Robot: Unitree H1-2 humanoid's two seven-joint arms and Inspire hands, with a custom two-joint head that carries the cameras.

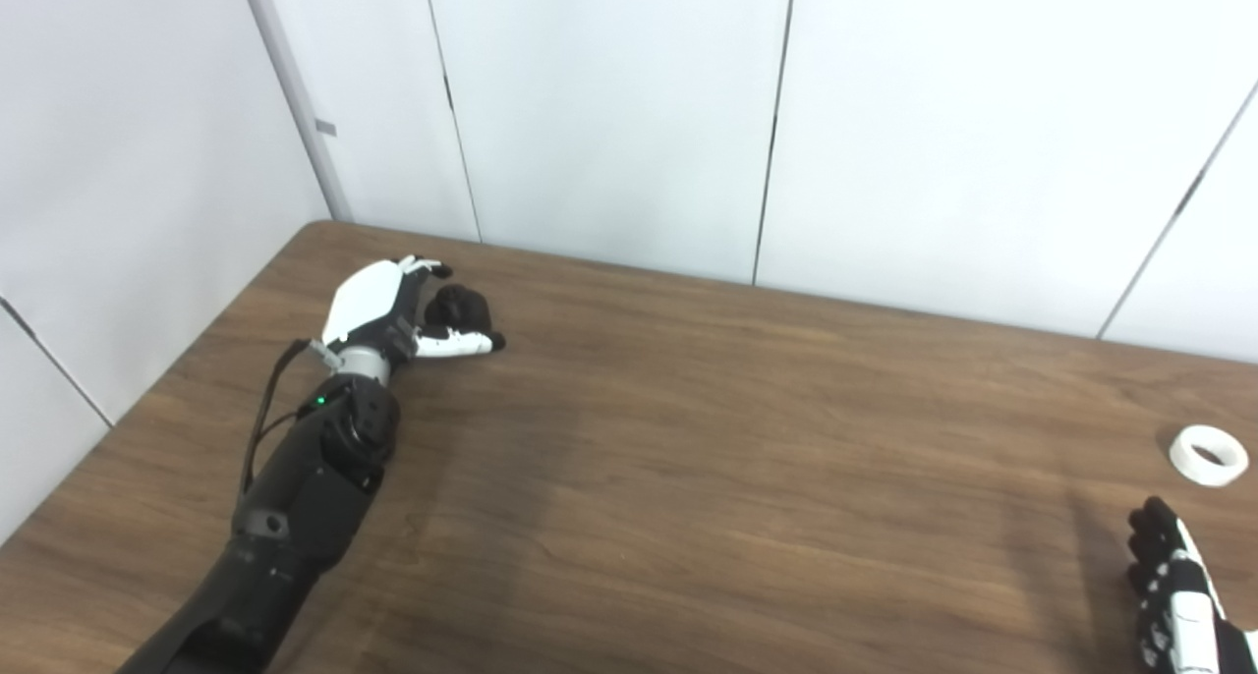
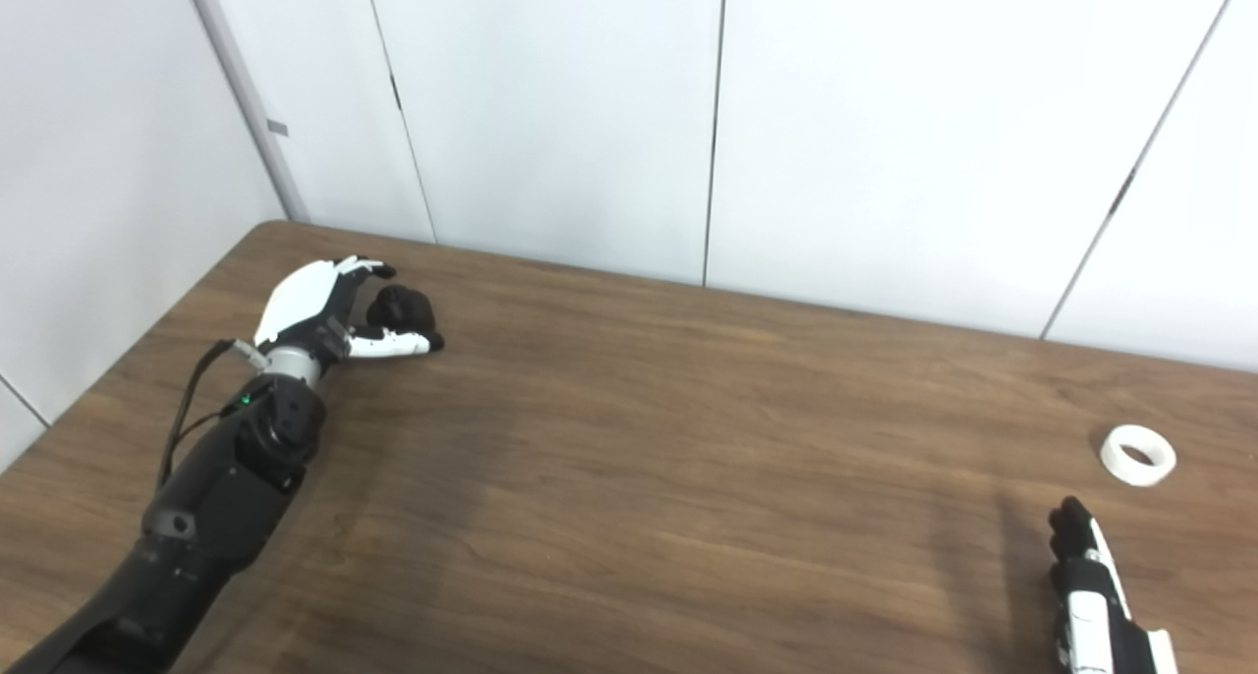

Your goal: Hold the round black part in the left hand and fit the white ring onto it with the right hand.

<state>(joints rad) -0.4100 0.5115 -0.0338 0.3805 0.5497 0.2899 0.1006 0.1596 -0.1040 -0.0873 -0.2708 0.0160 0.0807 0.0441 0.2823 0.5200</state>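
Your left hand [image 1: 378,310] is stretched far out toward the back left corner of the brown wood-grain worktop [image 1: 688,438], its white back turned upward and its fingers [image 1: 428,264] curling over the far side of the round black part [image 1: 459,308]. The thumb [image 1: 457,342] reaches along the near side of that part, so the part sits between thumb and fingers, on or just above the worktop; from these views you cannot tell whether the hand is truly clamped on it or only cupped around it. The dark forearm [image 1: 305,487] runs back from the wrist to the bottom left edge, with a thin cable looping beside it and a small green light showing near the wrist. Over at the far right, the white ring [image 1: 1208,454] lies flat on the worktop with its hole facing up, well apart from the black part. Your right hand [image 1: 1174,586] comes in at the bottom right corner, just short of the ring and not touching it; its dark fingertips point toward the ring, the fingers are stretched out and hold nothing, though much of the hand is cut off by the picture's edge. Behind the worktop stand plain white wall panels [image 1: 609,104] with dark seams between them.
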